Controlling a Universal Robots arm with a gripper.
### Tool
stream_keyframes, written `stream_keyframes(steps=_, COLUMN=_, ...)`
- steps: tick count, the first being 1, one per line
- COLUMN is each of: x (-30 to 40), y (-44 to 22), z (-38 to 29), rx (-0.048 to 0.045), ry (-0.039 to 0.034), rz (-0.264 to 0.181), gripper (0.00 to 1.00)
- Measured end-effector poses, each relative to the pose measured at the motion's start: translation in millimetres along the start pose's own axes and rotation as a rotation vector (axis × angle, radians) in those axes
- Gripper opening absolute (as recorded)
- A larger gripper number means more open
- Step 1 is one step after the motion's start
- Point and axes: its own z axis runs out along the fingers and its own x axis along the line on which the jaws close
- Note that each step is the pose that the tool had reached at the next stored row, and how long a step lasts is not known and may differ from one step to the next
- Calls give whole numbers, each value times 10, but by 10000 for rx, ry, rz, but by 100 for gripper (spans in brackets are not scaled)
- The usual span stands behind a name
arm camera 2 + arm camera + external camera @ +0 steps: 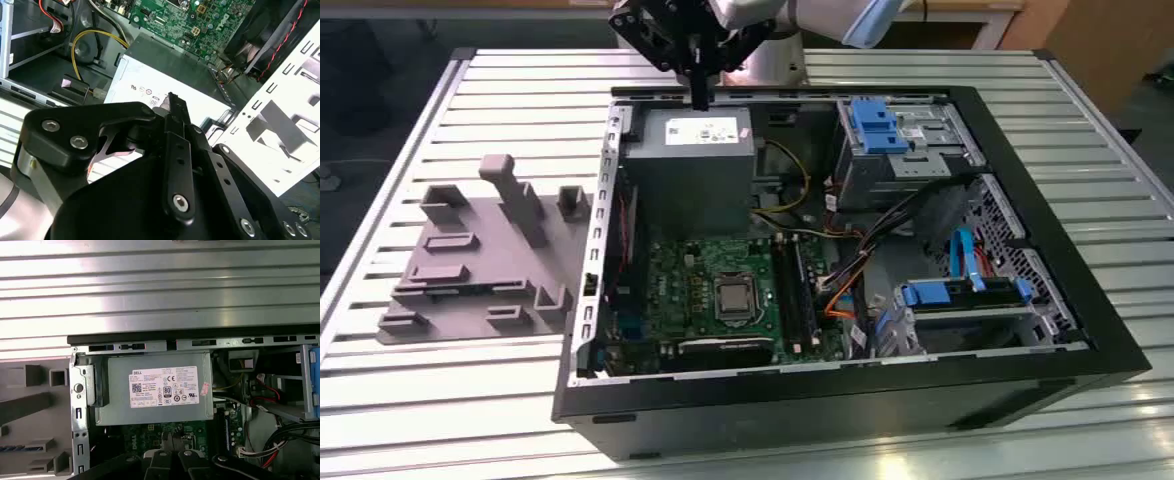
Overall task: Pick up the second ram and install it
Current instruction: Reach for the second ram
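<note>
Black pincer (702, 92), fingers pressed together, hangs above the grey metal power supply box (691, 150) in the open black computer case (854, 400), near the slatted metal desk's (454, 420) far edge. The second ram (22, 446), probably that slim bluish strip, stands slotted in the grey plastic holder (30, 407) beside the case.

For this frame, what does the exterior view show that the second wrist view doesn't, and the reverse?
Exterior view's own: the blue drive cages and the case's near black wall. Second wrist view's own: a black case fan with a red-and-black lead. Shared: the gripper above the power supply, the green motherboard and the yellow cable.
</note>
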Motion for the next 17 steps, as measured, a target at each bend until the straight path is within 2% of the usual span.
stream_keyframes(steps=17, x=37, y=-3, z=2, rx=0, ry=-1, rz=0, gripper=11)
